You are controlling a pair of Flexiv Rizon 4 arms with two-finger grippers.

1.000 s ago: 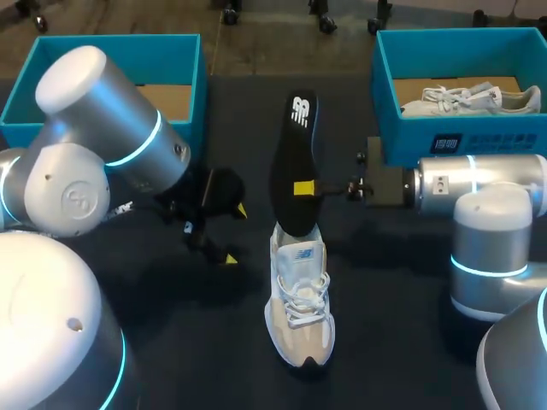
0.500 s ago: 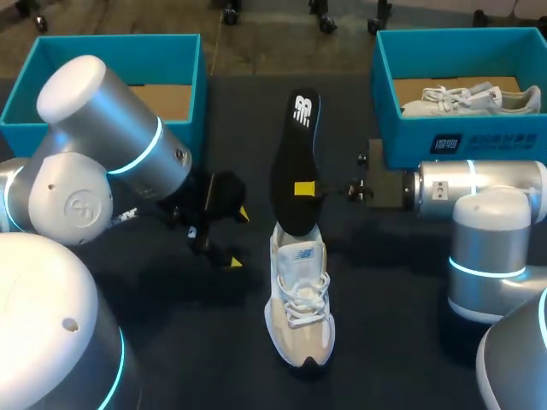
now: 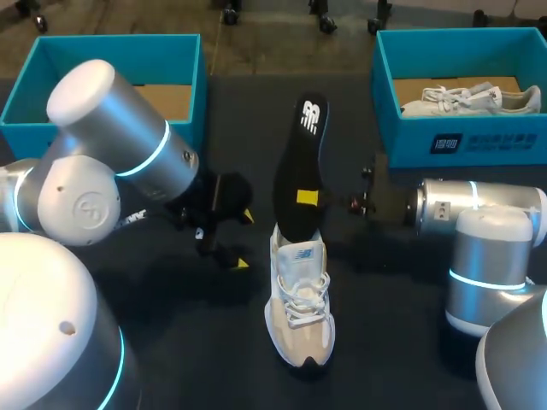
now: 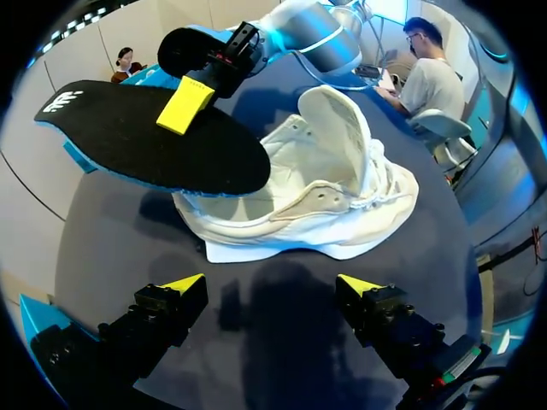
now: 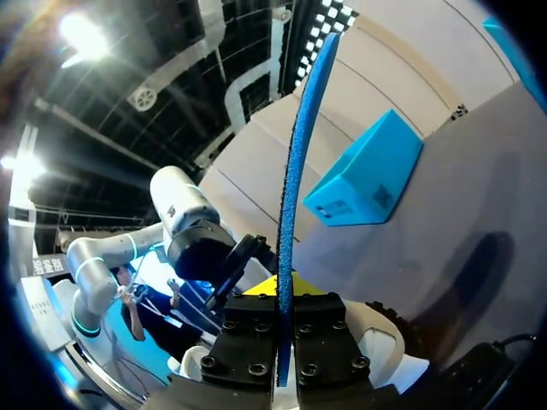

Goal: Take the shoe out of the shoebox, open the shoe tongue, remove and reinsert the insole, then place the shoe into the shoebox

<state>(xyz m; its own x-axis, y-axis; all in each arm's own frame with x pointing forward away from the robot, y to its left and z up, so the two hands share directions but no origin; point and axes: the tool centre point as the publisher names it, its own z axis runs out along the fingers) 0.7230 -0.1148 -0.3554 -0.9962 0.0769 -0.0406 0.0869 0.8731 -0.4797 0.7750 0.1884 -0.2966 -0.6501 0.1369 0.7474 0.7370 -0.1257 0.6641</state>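
A white and beige shoe (image 3: 299,299) lies on the dark table, toe toward the front edge. Above its heel the black insole (image 3: 297,166) hangs tilted, its lower end at the shoe's opening. My right gripper (image 3: 309,198) is shut on the insole's edge. In the right wrist view the insole (image 5: 295,171) stands edge-on, blue underside showing, clamped in my right gripper (image 5: 283,301). My left gripper (image 3: 240,240) stands open to the left of the shoe. From the left wrist, the shoe (image 4: 325,192) lies ahead of the open left gripper (image 4: 272,283), tongue raised, under the insole (image 4: 145,141).
A teal shoebox (image 3: 402,137) at the back right holds another white shoe (image 3: 470,98). A second teal box (image 3: 184,51) stands at the back left with a brown floor showing.
The left gripper has shifted slightly right toward the shoe. The insole, held by the right gripper, has moved slightly right and toward the front edge.
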